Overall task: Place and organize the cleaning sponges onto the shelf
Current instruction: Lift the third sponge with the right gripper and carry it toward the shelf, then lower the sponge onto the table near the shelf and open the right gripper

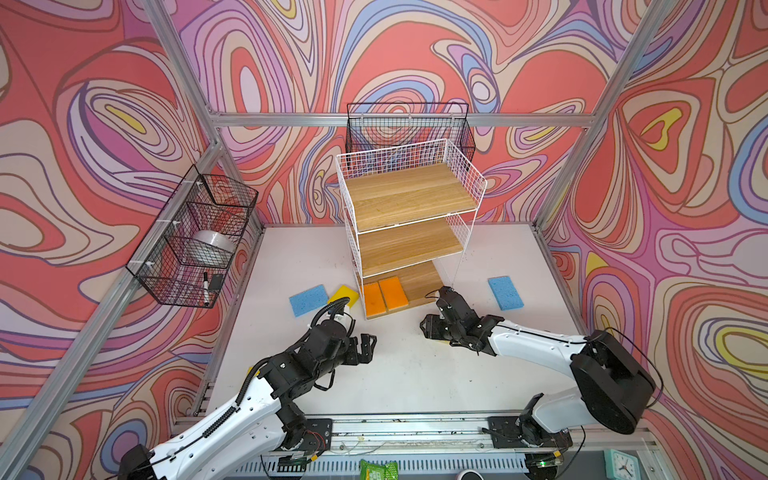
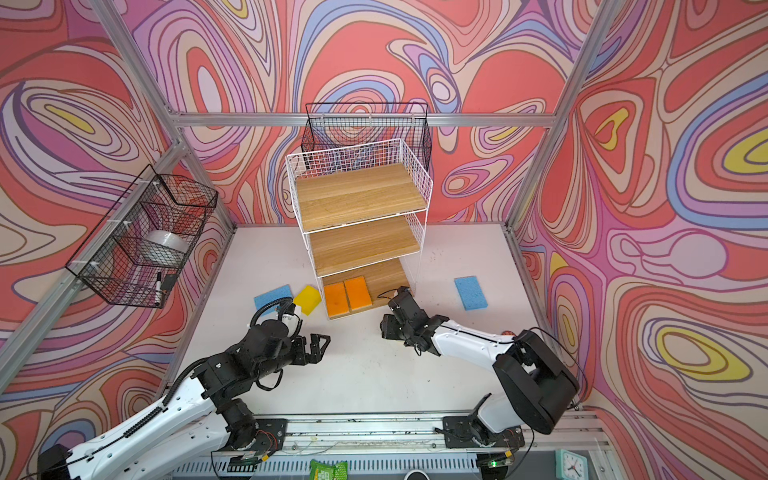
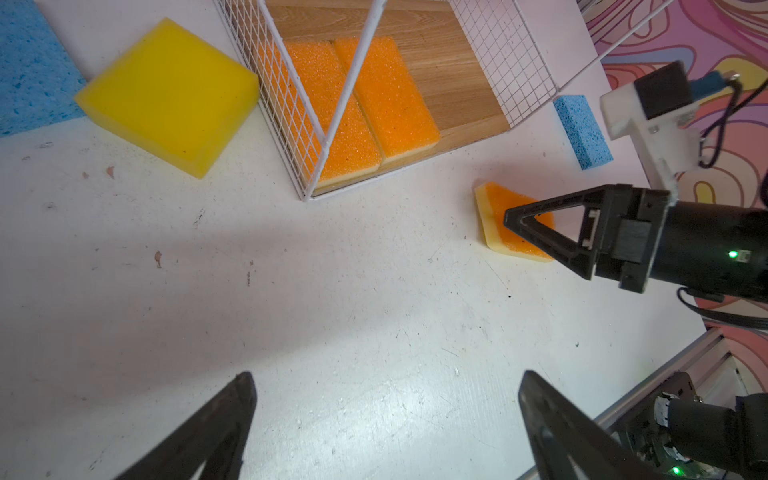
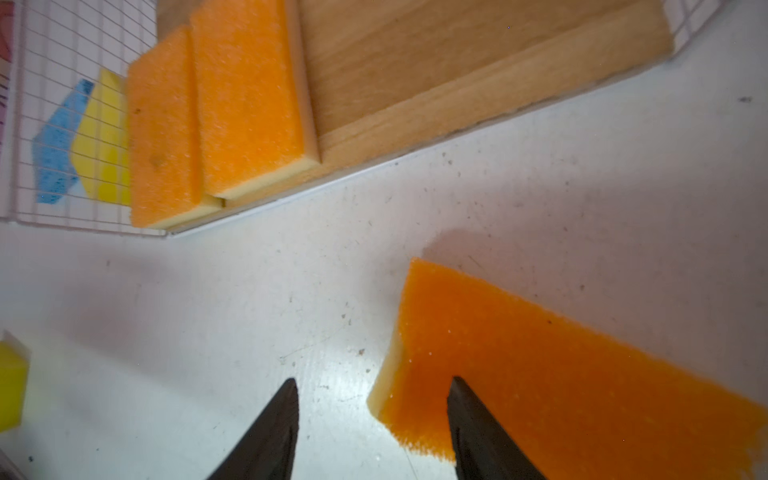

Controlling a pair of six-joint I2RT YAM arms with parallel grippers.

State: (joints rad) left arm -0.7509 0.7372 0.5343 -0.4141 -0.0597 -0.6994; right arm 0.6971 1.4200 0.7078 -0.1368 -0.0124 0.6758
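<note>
The white wire shelf [image 1: 411, 195] [image 2: 361, 195] holds two orange sponges [image 1: 372, 299] [image 1: 394, 293] [image 3: 328, 108] [image 4: 249, 95] side by side on its bottom board. A third orange sponge [image 4: 540, 353] [image 3: 494, 208] lies on the table; my right gripper [image 4: 374, 380] [image 1: 428, 326] is open over its corner, one finger above it. My left gripper [image 3: 386, 382] [image 1: 368, 347] stands wide open over bare table. A yellow sponge [image 1: 347, 293] [image 3: 170, 95] and a blue sponge [image 1: 307, 300] lie left of the shelf, and another blue sponge [image 1: 505, 293] lies to its right.
A black mesh basket [image 1: 195, 237] on the left wall holds a tape roll and a marker. A second black basket [image 1: 409, 124] hangs behind the shelf. Another yellow sponge [image 4: 12, 386] shows at the edge of the right wrist view.
</note>
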